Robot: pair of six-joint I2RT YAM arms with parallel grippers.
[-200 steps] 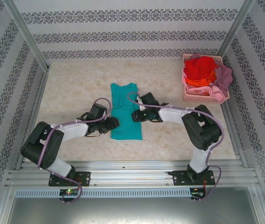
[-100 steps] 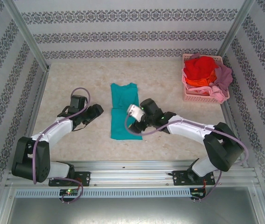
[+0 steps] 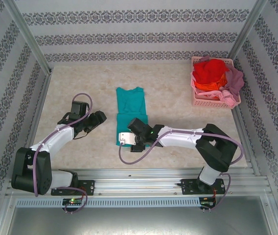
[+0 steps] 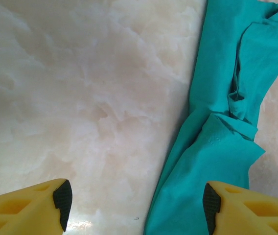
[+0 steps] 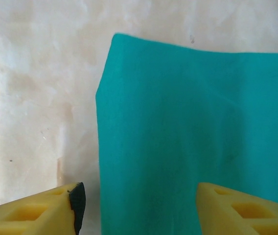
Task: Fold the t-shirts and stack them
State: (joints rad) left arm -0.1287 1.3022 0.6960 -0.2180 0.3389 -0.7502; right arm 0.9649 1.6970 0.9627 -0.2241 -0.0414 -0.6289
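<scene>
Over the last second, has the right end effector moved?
Yes. The right end effector swung left and toward the near rail, from beside the right edge of the teal t-shirt to over its lower-left part, farther from the pink basket.

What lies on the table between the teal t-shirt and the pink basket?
Nothing lies there. In the top external view, the stretch of table between the teal t-shirt and the pink basket is bare marbled surface.

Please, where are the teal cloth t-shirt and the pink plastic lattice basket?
Teal cloth t-shirt (image 3: 130, 100): top external view, on its upper body.
Pink plastic lattice basket (image 3: 210, 103): top external view, on its near wall.
</scene>
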